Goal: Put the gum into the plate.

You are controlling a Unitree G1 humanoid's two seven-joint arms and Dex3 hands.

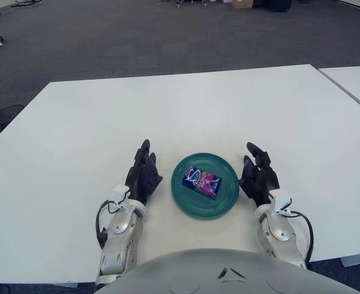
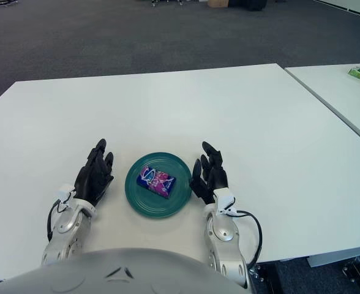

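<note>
Both black hands flank my round teal plate (image 1: 226, 199): left hand (image 1: 143, 174) at 9 o'clock, right hand (image 1: 258, 176) at 3, fingers relaxed, empty. Purple-blue gum pack (image 1: 202, 181) lies inside on white table (image 1: 180, 110).

The plate (image 1: 205, 185) is teal. The gum pack (image 1: 202, 181) is blue and magenta (with white swirls). Both hands are black, left (image 1: 142, 174) and right (image 1: 258, 176), over a white table (image 1: 186, 116).
</note>
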